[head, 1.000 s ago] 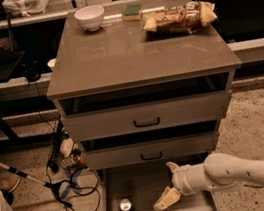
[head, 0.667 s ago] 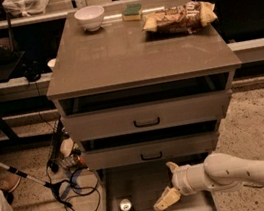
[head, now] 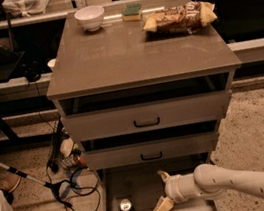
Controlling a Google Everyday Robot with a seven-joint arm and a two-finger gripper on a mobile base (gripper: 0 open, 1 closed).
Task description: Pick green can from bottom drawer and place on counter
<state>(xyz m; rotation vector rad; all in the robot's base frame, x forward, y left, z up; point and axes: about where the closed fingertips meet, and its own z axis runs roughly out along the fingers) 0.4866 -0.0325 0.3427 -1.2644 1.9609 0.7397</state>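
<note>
Lower centre-left of frame: green can [head: 126, 207], upright, silver top showing, on the floor of the open bottom drawer [head: 135, 180]. Just right of it: gripper [head: 161, 193], low over the drawer, fingers [head: 160, 208] spread wide, holding nothing. The can stands left of the fingertips, near the lower one, not touching, not between them. Upper frame, on the tabletop [head: 128, 52]: white bowl [head: 90, 17], green sponge [head: 132, 12], snack bag [head: 180, 17].

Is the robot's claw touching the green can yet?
Apart. The camera view shows the claw open in the bottom drawer, right of the green can, with bare drawer floor between its nearer finger and the can.
</note>
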